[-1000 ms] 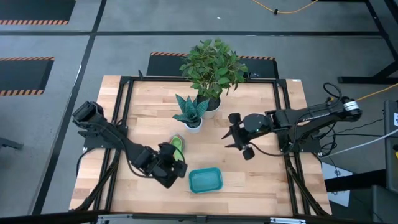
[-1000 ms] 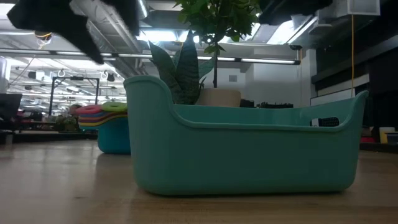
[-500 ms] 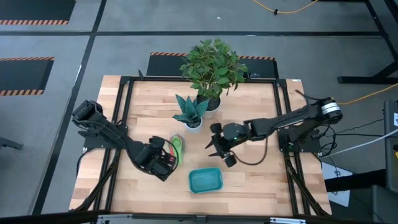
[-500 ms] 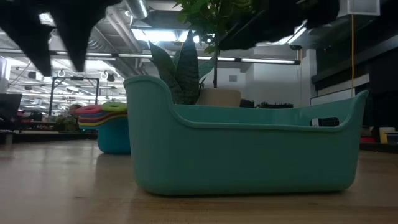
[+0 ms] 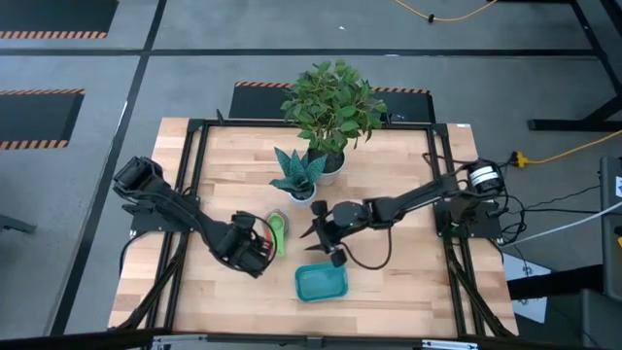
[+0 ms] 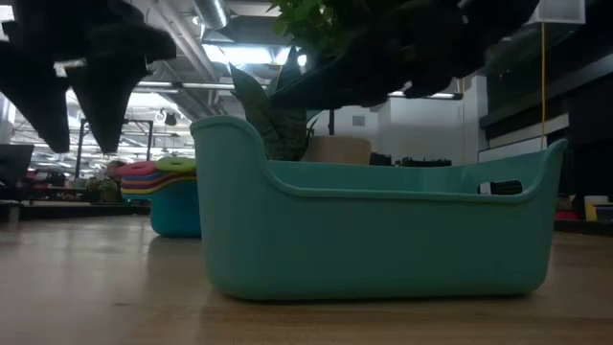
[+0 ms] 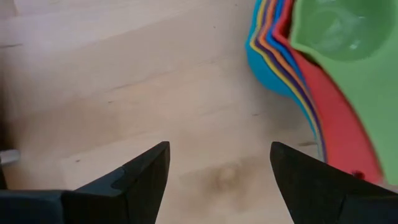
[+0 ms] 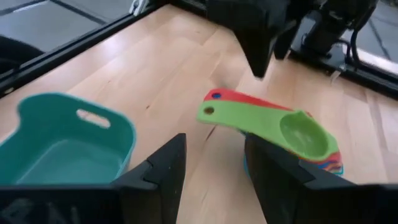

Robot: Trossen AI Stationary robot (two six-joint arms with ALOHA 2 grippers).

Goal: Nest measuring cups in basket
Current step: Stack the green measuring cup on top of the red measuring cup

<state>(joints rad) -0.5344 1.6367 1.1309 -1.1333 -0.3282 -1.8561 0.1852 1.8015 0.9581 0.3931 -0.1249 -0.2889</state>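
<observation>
The stacked measuring cups (image 5: 277,231) lie on the tabletop (image 5: 389,175) between both empty, partly open claws, touching neither: left claw (image 5: 259,246) just beside them, right claw (image 5: 321,233) slightly farther, basket (image 5: 321,282) nearby.

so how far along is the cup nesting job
Done: the measuring cups already sit nested in one stack on the table. In hand: nothing; the right gripper and left gripper flank the stack, fingers open. Left: getting the stack into the empty teal basket.
</observation>
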